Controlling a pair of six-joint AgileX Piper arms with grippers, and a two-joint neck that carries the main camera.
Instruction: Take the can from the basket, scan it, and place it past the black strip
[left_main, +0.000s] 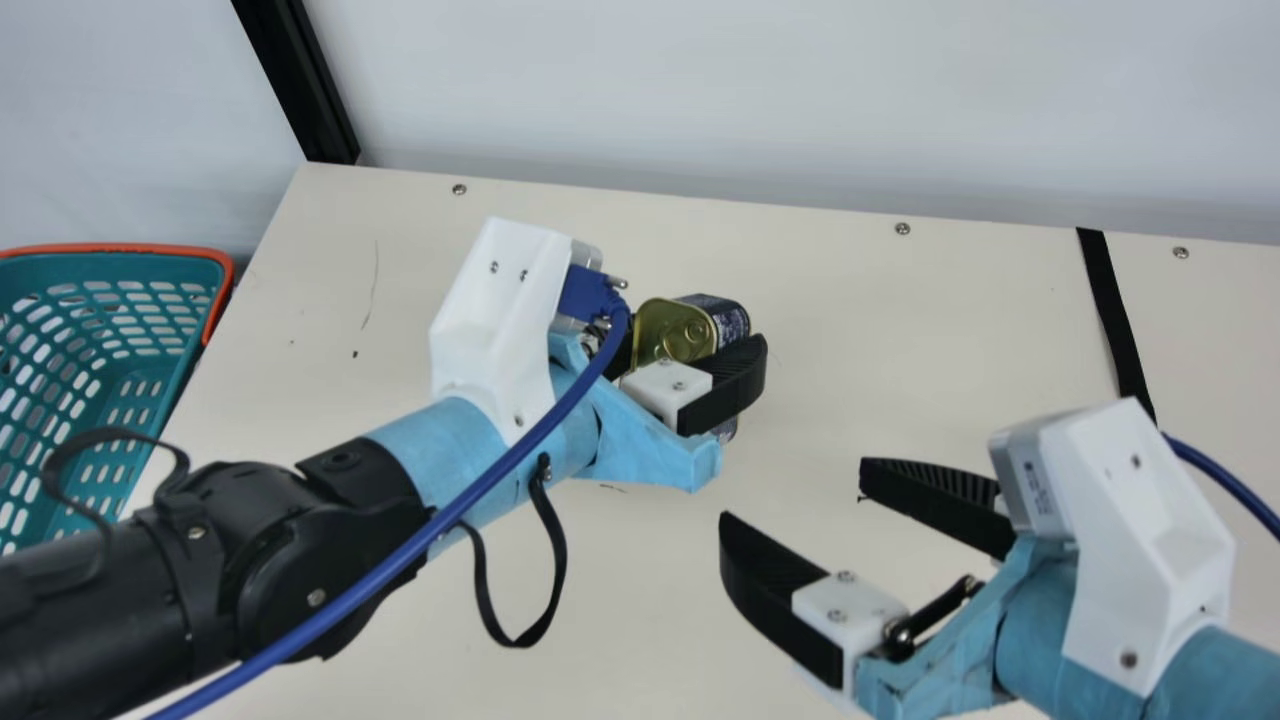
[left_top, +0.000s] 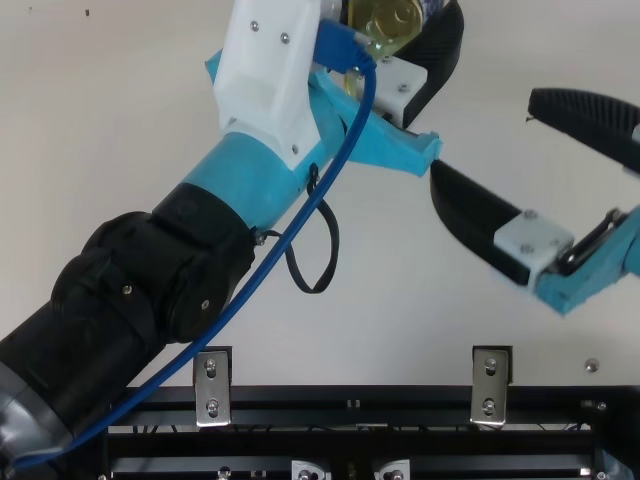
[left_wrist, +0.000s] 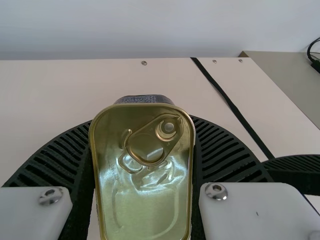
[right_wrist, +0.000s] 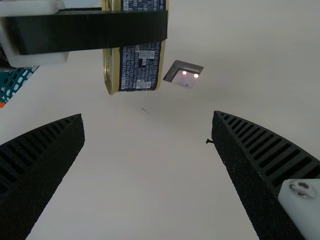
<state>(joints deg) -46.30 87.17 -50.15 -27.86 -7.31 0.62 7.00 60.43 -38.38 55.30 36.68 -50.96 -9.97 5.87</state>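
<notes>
Lining up the can (left_main: 675, 325) for a scan or a handover

I'm having the can sit edge-on between the fingers of the left gripper (left_wrist: 143, 121), which are closing on its two narrow sides, opened only by its width. Its pull-tab lid is facing back toward that wrist, and the can is seemingly hanging over the table (left_main: 900, 330), well apart from the basket and the strip.

My right gripper (left_main: 795, 492) is standing wide open just beside it, holding nothing. I'm seeing a small lit pane (right_wrist: 184, 77) near the can, and I'm guessing it's the scanner.

I'm judging the scan as the step in hand, perhaps with a pass to the right arm. For that, I'm wanting the printed side turned squarely to the reader, a light, even squeeze, and no letting go until the other fingers are gripping well.

Farther out, the black strip (left_main: 1115, 310) is running beyond the right gripper, and the basket (left_main: 222, 268) is sitting on the opposite side.
</notes>
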